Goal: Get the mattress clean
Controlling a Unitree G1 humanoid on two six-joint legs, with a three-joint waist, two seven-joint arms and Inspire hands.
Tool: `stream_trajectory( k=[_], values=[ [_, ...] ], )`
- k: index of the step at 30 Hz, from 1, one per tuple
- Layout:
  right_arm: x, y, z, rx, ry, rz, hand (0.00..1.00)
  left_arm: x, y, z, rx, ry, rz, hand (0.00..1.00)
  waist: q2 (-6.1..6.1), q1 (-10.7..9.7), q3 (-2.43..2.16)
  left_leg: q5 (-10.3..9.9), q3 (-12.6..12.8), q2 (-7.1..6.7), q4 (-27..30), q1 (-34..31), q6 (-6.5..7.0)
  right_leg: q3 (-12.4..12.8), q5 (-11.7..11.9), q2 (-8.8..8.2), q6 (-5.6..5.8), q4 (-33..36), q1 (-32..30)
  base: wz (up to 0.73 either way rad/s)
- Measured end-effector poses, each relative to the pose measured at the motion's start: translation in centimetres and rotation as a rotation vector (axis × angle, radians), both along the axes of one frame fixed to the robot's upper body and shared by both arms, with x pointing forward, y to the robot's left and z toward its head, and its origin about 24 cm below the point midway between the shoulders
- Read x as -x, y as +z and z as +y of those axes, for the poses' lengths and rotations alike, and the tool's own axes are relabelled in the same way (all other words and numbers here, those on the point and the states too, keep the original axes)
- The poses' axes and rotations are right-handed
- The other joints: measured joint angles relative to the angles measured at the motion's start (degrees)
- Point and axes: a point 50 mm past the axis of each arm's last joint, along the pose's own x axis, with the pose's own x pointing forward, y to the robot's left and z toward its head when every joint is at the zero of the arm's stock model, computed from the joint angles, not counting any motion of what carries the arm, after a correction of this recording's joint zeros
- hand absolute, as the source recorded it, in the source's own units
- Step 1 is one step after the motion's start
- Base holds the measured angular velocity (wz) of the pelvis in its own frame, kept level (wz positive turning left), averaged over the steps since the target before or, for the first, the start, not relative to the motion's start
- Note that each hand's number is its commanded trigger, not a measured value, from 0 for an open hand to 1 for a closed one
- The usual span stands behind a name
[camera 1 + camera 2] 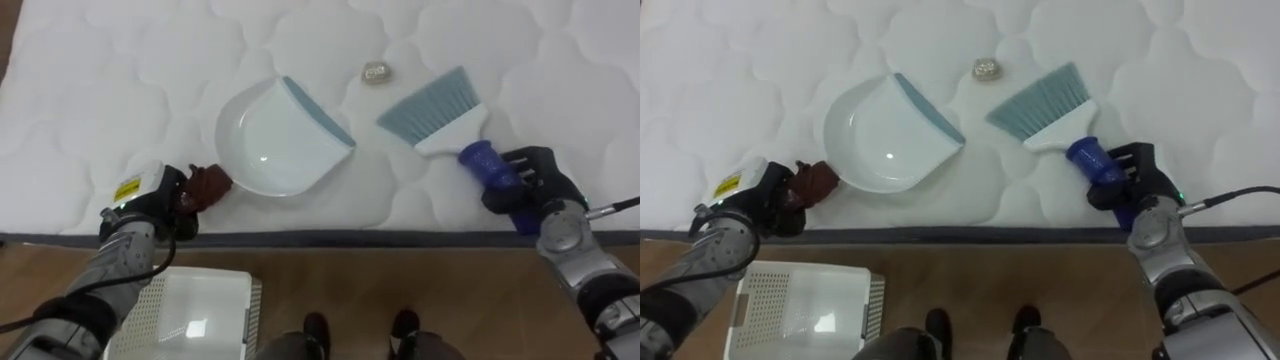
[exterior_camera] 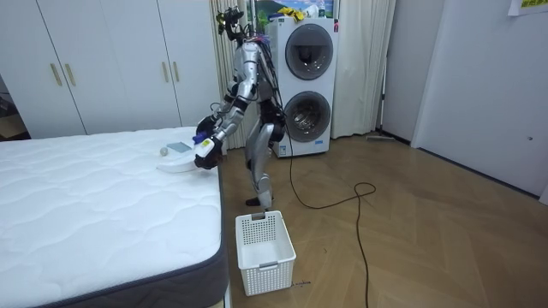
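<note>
The robot stands at the long edge of a bed with a white quilted mattress (image 1: 120, 80) and bends forward over it, both arms reaching onto the surface. Its left hand (image 1: 160, 200) has its fingers curled round the dark brown handle of a white plastic dustpan (image 1: 265, 140) with a grey-blue lip. The pan lies near the mattress's edge, its lip turned toward the upper right. Its right hand (image 1: 530, 185) is wrapped round the blue ribbed handle of a hand brush (image 1: 440, 115) with a white head and grey-blue bristles. The bristles fan out toward the upper left, facing the pan's lip across a gap. Whether they touch the mattress I cannot tell.

A small crumpled, pale metallic scrap (image 1: 377, 71) lies on the mattress farther in from the edge. It sits beyond the gap between pan and brush, apart from both.

On the wooden floor (image 1: 450, 290), a white perforated plastic basket (image 1: 200, 300) stands just beside the bed, at the robot's left foot. In the room view, two stacked white washing machines (image 2: 308, 77) stand behind the robot, and white wardrobe doors (image 2: 111, 60) line the wall past the bed.
</note>
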Motion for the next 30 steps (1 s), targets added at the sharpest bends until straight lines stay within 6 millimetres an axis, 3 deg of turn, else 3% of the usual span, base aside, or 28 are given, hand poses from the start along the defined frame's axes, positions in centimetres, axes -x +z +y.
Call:
stream_trajectory(
  k=[9, 14, 20, 25, 30],
  values=[
    [0.1, 0.0, -0.3, 0.020, -0.028, -0.008, 1.00, -0.1, 0.1, -0.1, -0.008, -0.002, -0.005, 1.00, -0.09, 0.2, -0.02, 0.1, 0.1, 0.10, 0.1, -0.1, 0.14, 0.1, 0.0, 0.09, -0.01, 0.1, 0.0, 0.00],
    [0.2, 0.1, -0.6, 0.040, -0.035, 0.007, 1.00, -0.2, 0.3, -0.1, -0.021, -0.003, -0.011, 1.00, -0.75, 0.3, -0.36, 0.1, 0.1, -0.15, -0.3, -0.1, 0.15, 0.5, 0.0, -0.09, -0.02, 0.9, -0.6, 0.01],
    [0.2, 1.0, -2.5, 0.119, -0.064, 0.036, 1.00, -0.4, 0.8, 0.3, -0.048, 0.000, -0.021, 1.00, -2.93, 0.4, -0.55, 0.2, 0.2, -0.10, -0.5, -0.1, 0.22, 0.5, 0.0, -0.04, -0.03, 0.9, -0.5, 0.00],
    [0.0, 3.1, -4.9, 0.320, -0.082, 0.038, 1.00, -0.6, 1.7, 1.3, -0.114, 0.001, -0.056, 1.00, -5.50, 0.3, -0.59, 0.2, 0.1, -0.01, -0.2, -0.3, 0.27, 0.4, 0.0, 0.02, -0.04, 0.9, -0.5, 0.00],
    [-0.6, 5.8, -6.8, 0.560, -0.057, 0.045, 1.00, -0.8, 2.5, 1.9, -0.144, 0.001, -0.079, 1.00, -6.78, 0.2, -0.56, 0.2, 0.1, 0.25, 0.2, -0.7, 0.27, 0.1, 0.1, 0.07, -0.22, 1.0, -0.8, 0.02]
  ],
)
